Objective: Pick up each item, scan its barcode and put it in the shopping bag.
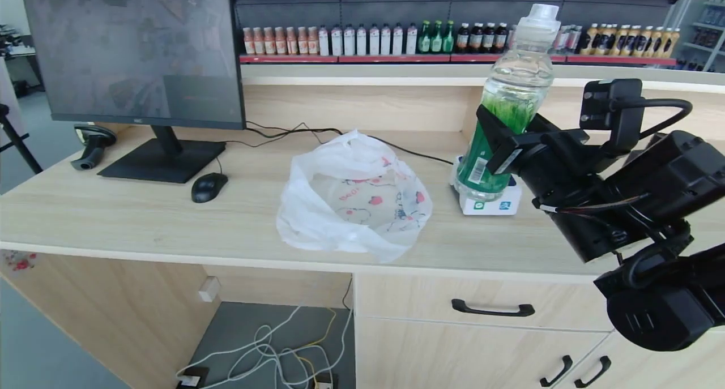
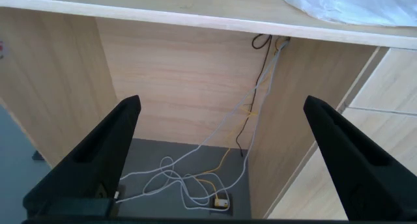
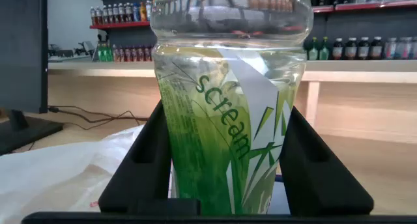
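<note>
Your right claw (image 1: 498, 145) grips the bottle (image 1: 512, 94) over the white scanner (image 1: 490, 205) by the counter's right end, so carry it left over the shopping bag and let go there.

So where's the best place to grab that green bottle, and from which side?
Grip the bottle around its labelled middle, coming in from the side, as the right gripper has it. The body is round and even-sided there, and that hold leaves the barcode uncovered for scanning.
</note>
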Controlling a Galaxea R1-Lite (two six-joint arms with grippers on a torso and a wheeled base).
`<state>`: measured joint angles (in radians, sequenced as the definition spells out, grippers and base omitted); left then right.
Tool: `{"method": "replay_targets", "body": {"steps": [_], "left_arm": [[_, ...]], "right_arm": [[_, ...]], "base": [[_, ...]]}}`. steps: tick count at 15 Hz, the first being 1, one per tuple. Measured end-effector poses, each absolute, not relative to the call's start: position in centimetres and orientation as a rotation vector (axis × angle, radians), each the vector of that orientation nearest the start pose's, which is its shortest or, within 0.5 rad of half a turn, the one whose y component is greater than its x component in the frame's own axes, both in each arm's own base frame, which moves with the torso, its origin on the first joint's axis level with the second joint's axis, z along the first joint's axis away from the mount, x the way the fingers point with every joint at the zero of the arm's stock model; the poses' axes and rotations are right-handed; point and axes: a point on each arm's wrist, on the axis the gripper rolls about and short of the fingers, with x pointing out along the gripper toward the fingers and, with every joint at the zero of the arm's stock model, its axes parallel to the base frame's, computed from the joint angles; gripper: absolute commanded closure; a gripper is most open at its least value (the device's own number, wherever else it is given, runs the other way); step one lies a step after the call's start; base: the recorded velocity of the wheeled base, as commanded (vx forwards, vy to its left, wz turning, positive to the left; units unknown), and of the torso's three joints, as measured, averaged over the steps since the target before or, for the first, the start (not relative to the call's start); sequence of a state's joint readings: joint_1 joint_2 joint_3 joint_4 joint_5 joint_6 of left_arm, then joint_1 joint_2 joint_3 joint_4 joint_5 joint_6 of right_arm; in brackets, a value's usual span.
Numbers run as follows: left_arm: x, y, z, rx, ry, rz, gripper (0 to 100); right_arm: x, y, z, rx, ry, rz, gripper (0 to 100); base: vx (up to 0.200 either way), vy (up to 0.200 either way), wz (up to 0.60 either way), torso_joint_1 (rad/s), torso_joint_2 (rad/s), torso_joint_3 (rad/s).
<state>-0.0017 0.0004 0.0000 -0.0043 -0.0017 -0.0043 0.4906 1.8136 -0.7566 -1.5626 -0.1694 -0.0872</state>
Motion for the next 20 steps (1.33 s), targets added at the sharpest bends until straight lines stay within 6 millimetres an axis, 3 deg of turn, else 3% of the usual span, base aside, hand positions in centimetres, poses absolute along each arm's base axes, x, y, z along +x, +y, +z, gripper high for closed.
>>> {"method": "replay_targets", "body": {"steps": [3,8,12,20], "left_arm": [[-2.3,0.0,7.6,-0.004,-0.004,-0.003,0],[-2.3,0.0,7.6,-0.004,-0.004,-0.003,0],[-2.3,0.0,7.6,-0.004,-0.004,-0.003,0],[-2.3,0.0,7.6,-0.004,-0.004,-0.003,0]], "right_arm": [[28.0,14.5,23.0,0.089,-0.518,0.293,100],[28.9,16.1,22.9,0.1,-0.532,0.322,100],[30.9,18.0,21.7,0.11,-0.516,0.344,100],[34.0,19.7,18.2,0.108,-0.454,0.349,100]], "base": [[0.0,0.0,0.6,-0.002,0.0,0.001],[0.0,0.0,0.0,0.0,0.0,0.0],[0.0,0.0,0.0,0.0,0.0,0.0],[0.0,0.0,0.0,0.0,0.0,0.0]]}}
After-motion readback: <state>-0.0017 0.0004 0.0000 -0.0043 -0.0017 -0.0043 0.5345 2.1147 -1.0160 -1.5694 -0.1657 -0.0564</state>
